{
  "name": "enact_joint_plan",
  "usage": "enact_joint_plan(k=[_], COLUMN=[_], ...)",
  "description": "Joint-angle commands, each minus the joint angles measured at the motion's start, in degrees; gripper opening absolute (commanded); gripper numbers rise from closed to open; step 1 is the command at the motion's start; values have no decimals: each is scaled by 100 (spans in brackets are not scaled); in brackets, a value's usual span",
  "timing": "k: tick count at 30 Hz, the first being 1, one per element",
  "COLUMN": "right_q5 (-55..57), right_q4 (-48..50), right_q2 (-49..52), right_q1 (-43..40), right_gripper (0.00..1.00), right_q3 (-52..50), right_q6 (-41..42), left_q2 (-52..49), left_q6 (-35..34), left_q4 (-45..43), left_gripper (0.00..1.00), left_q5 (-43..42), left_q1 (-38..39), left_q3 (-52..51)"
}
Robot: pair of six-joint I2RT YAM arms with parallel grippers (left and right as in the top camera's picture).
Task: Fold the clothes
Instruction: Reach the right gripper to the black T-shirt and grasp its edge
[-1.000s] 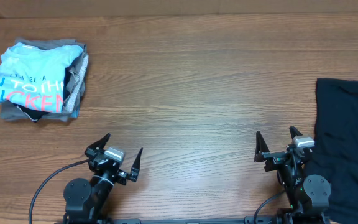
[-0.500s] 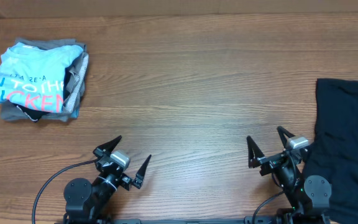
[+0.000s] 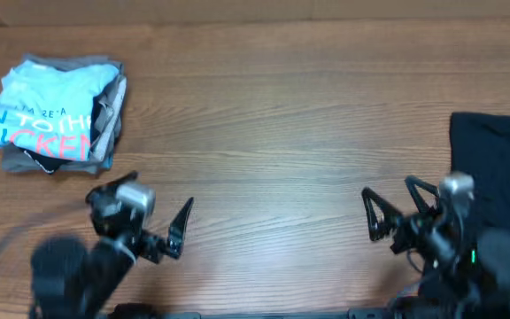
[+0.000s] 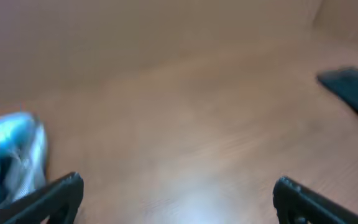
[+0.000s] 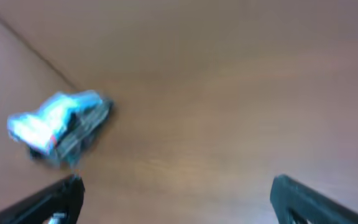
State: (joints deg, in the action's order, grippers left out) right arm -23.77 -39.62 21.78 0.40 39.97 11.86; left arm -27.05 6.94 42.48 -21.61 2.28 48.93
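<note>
The left gripper is being held wide open over the table, nothing being gripped; the right gripper is being held equally wide, empty, near the black T-shirt.

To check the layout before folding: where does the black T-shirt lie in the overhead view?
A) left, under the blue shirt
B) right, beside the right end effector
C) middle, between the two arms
B: the black T-shirt lies at the right side, next to the right end effector; the blue shirt is far left.
</note>
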Motion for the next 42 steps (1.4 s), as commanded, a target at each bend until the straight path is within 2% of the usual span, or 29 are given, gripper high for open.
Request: enact_joint_plan(k=[1, 7, 11, 14, 18, 24, 25, 26, 28, 33, 34, 37, 38, 39, 40, 42], right_q5=[686, 730, 785, 1410, 2190, 1978, 1856, 1585, 1099, 962, 1086, 1541, 1670, 1716, 1766, 1869], right_q4=[-1023, -2356, -2391, -2393, -2341, -2129, -2070, -1987, -1893, -1589, -1480, -1193, -1139, -1084, -1005, -925], right_q2=[1707, 4079, 5163, 5825, 6478, 7232, 7372, 7587, 7873, 8572, 8697, 9029, 9114, 9180, 9285, 9440], right_q1=[-15, -15, -28, -280, -1029, -2601, -2887, -3254, -3571, -3611, -3560, -3414, -3375, -3346, -3298, -3195], right_gripper=[100, 100, 100, 100, 99, 97, 94, 83, 75, 63, 58, 50, 51, 61, 65, 65], right_q3=[1423, 3414, 4096, 4468, 4671, 4669, 4669, 4669, 4662, 4586, 4575, 4575, 4575, 4575, 4575, 4575], right_q6=[17, 17, -157, 87, 811, 1091, 1091, 1091, 1075, 1071, 1075, 1185, 1259, 1263, 1261, 1233], left_q2=[-1576, -3418, -4135, -4476, -4760, -4859, -4859, -4859, -4859, -4859, -4859, -4859, -4859, -4859, -4859, -4859], left_q6=[57, 57, 24, 31, 33, 35, 35, 33, 33, 33, 35, 33, 33, 33, 33, 35], left_q4=[852, 2144, 2575, 2793, 2992, 3016, 2994, 2944, 2918, 2780, 2752, 2667, 2651, 2640, 2627, 2603], left_gripper=[100, 100, 100, 100, 100, 100, 100, 100, 100, 100, 100, 100, 100, 100, 100, 100], left_q5=[267, 203, 111, -402, -483, -479, -479, -483, -483, -481, -481, -481, -481, -481, -481, -479], left_q1=[37, 37, 37, 37, 37, 37, 37, 37, 37, 37, 37, 37, 37, 37, 37, 37], left_q3=[1613, 3407, 3792, 3810, 3810, 3810, 3810, 3810, 3810, 3810, 3810, 3810, 3810, 3810, 3810, 3810])
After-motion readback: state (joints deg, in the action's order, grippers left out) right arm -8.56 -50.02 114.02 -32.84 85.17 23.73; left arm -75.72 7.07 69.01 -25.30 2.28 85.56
